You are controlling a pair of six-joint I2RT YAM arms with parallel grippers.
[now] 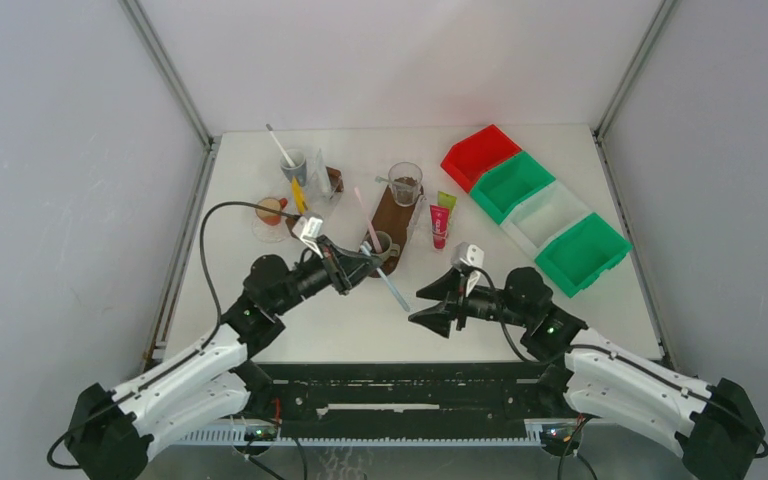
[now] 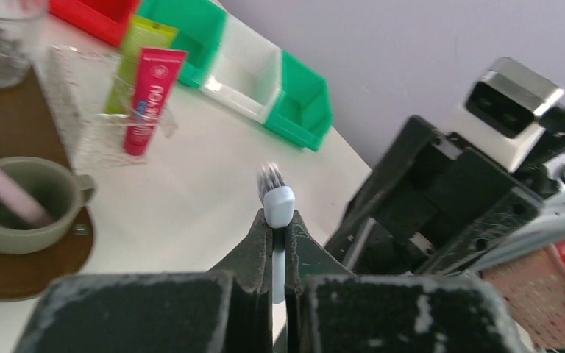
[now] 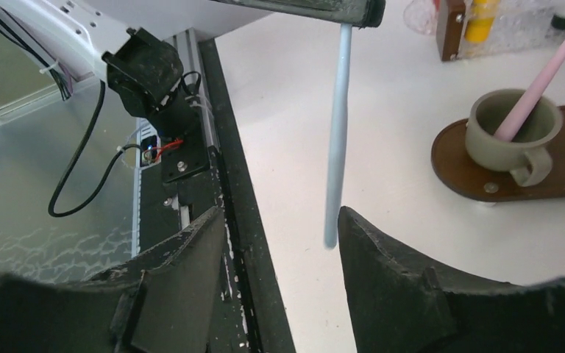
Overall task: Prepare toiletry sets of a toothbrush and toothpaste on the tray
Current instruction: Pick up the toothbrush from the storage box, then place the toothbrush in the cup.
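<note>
While left end effector (image 2: 278,229) clamps toothbrush (image 2: 278,203), right end effector (image 3: 281,218) agape alongside

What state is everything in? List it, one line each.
left gripper: shut on blue toothbrush, near its head.
right gripper: open, holding nothing.
blue toothbrush: held, handle end between the open jaws, untouched.
pink toothbrush: leaning in mug.
mug: upright on brown tray.
pink tube: standing beside green tube.
glass: upright.
</note>
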